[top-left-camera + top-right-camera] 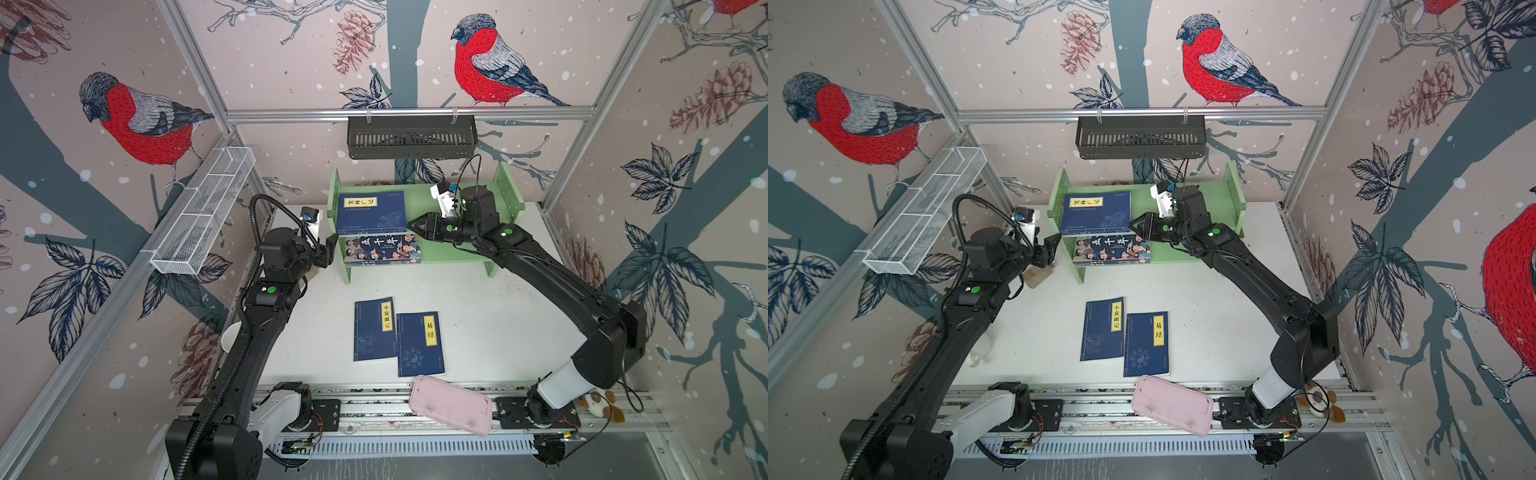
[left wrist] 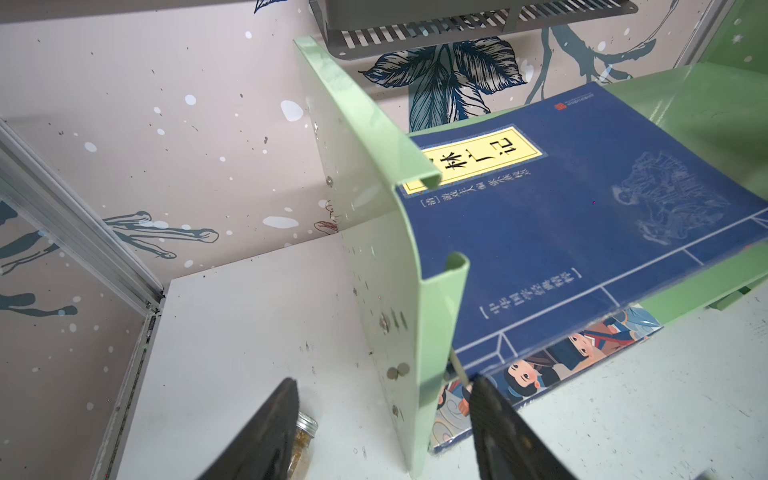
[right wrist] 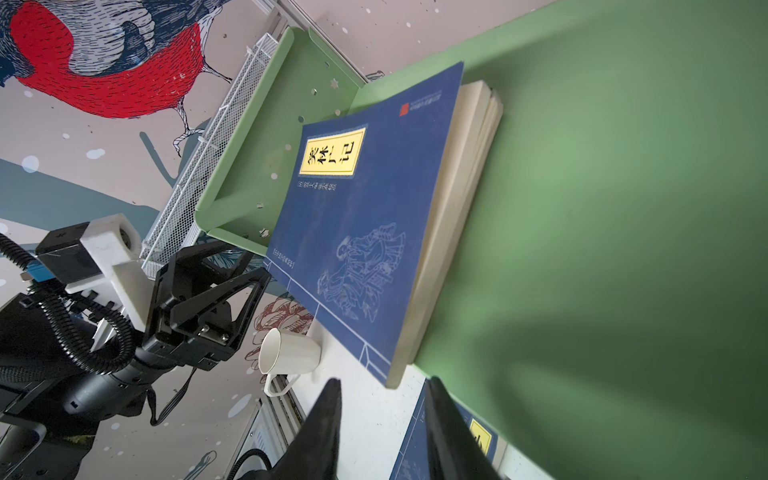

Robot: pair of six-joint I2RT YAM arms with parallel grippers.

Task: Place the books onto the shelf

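Observation:
The light green shelf [image 1: 419,199] stands at the back of the table. A navy book [image 1: 371,212] with a yellow label lies flat on its top tier, its front edge overhanging. The cartoon book [image 1: 382,249] lies on the lower tier. Two more navy books [image 1: 374,330] [image 1: 419,345] lie side by side on the table. My left gripper [image 2: 384,379] is open astride the front edge of the shelf's left side panel [image 2: 365,208], one finger [image 2: 498,424] by the cartoon book's corner. My right gripper [image 3: 384,379] is open and empty, just short of the top book's [image 3: 365,208] corner.
A black slotted basket [image 1: 411,137] hangs above the shelf and a white wire mesh basket [image 1: 203,212] on the left wall. A pink tray [image 1: 451,405] rests on the front rail. A small jar [image 2: 305,436] and a white cup [image 3: 286,353] are near the left arm.

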